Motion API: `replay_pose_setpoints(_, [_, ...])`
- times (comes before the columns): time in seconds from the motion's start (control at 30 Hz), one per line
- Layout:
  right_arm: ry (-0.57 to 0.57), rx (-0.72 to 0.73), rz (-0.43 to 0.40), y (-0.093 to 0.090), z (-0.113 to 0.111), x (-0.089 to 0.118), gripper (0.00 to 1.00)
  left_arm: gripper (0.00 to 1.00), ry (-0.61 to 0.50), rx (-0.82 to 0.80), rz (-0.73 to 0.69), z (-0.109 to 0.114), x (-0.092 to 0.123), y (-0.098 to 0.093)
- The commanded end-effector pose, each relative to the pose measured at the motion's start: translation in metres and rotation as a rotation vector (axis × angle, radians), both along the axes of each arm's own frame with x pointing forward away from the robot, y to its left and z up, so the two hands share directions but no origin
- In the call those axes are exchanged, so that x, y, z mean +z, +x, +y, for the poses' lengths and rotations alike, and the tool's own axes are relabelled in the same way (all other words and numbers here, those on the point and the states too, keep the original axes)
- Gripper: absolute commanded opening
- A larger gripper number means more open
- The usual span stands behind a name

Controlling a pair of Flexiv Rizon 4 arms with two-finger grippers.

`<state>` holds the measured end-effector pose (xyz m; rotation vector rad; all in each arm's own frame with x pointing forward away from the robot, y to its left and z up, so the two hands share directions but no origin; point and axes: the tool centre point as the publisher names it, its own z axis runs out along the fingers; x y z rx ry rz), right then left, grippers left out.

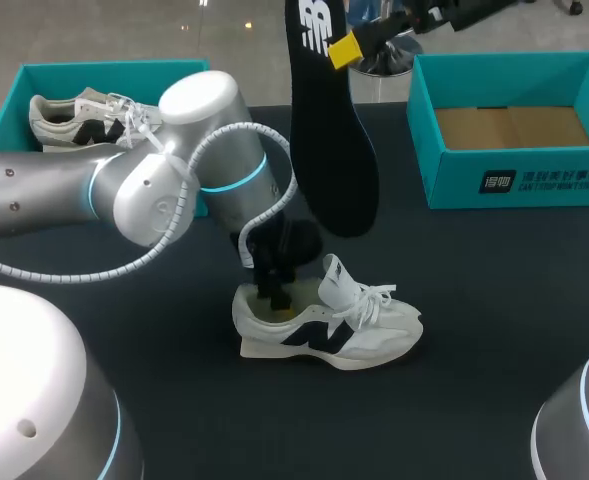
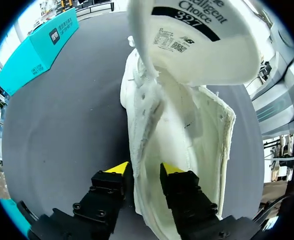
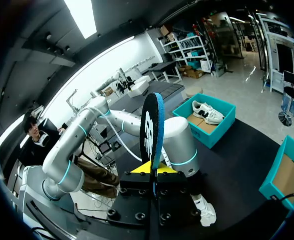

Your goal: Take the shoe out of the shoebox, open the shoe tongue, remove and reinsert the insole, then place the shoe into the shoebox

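**Position.** The white fabric running shoe stands upright on the dark worktop, lower centre of the frame, toe to the right. The empty teal cardboard shoebox with a brown floor sits at upper right. A second teal box at upper left holds another pale shoe.

**Pincers.** The left pincer is at the heel opening. In the left wrist view it clamps the side wall, one finger inside the pale lining and one outside. The white tongue is raised ahead of it. The right pincer, upper centre, is clenched on the black foam insole, which hangs vertically above the shoe.

**Handling.**
- The insole appears thin, light and flexible, with a smooth face. It will probably buckle if pushed from its far end. Feed the free end in first and keep the grip near the held end.
- The shoe's upper looks soft, and the collar is likely to deform under pressure. The heel wall is the firmest hold.
- The sole looks rubbery and should resist sliding.
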<state>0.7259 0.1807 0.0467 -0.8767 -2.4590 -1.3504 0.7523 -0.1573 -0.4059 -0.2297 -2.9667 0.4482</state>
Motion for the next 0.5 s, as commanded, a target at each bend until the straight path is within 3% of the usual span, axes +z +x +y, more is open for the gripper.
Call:
replay_pose_setpoints(0.03, [-0.002,0.000,0.002,0.0012,0.0015,0.0001,0.00,0.00,-0.002,-0.003,0.004,0.0011,-0.0007,-0.0004])
replay_pose_setpoints(0.5, [-0.002,0.000,0.002,0.0012,0.0015,0.0001,0.00,0.00,-0.033,-0.062,0.042,-0.0052,0.0009,0.0003])
